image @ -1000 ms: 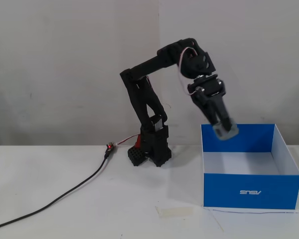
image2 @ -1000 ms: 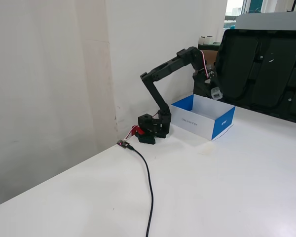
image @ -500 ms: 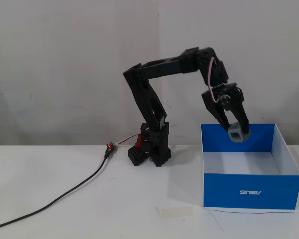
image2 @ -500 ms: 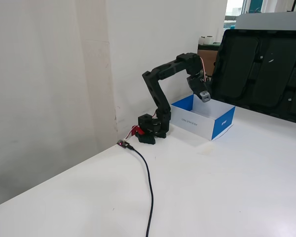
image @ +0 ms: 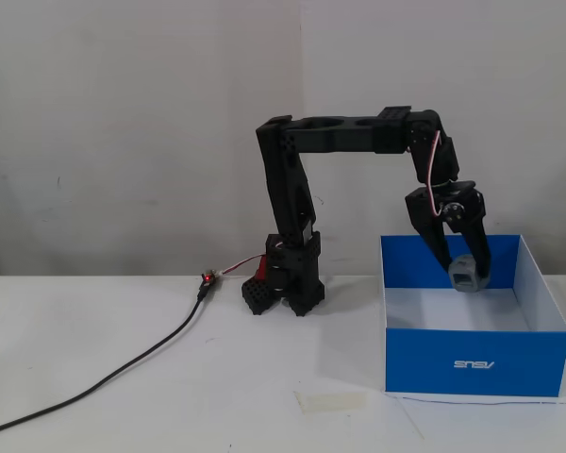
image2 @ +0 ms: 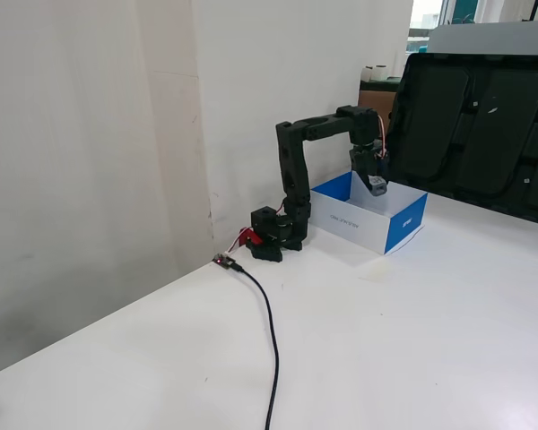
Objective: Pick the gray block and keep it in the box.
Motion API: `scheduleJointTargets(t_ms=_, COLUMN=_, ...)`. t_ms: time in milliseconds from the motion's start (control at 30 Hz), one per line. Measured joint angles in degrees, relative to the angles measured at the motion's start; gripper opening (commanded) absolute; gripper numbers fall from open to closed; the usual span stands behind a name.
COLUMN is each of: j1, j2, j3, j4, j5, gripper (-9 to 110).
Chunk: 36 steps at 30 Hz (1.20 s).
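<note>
The box [image: 472, 363] is blue outside with a white logo and a white floor; it stands on the table at the right of a fixed view and also shows in the other fixed view [image2: 403, 226]. My gripper [image: 465, 276] hangs over the box's inside, shut on the gray block [image: 464, 275]. The block is held between the fingers well above the box's floor, near the back wall. In the other fixed view the gripper [image2: 377, 186] holds the block [image2: 377, 185] over the box's middle.
The arm's base [image: 288, 278] stands left of the box. A black cable [image: 104, 377] runs from a small board [image: 208, 280] across the white table to the front left. A strip of tape [image: 330, 401] lies before the box. A black panel [image2: 484, 116] stands behind the table.
</note>
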Motion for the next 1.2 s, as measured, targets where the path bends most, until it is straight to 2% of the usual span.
scheduleJointTargets(t_ms=467, j1=0.0, j2=2.8, j3=1.3, j4=4.3, j5=0.0, gripper=2)
scheduleJointTargets(t_ms=667, j1=0.0, j2=4.0, j3=1.7, j4=4.3, j5=-0.7, gripper=9)
scheduleJointTargets(t_ms=1200, j1=0.0, j2=4.0, j3=1.8, j4=0.3, j5=-2.7, gripper=12)
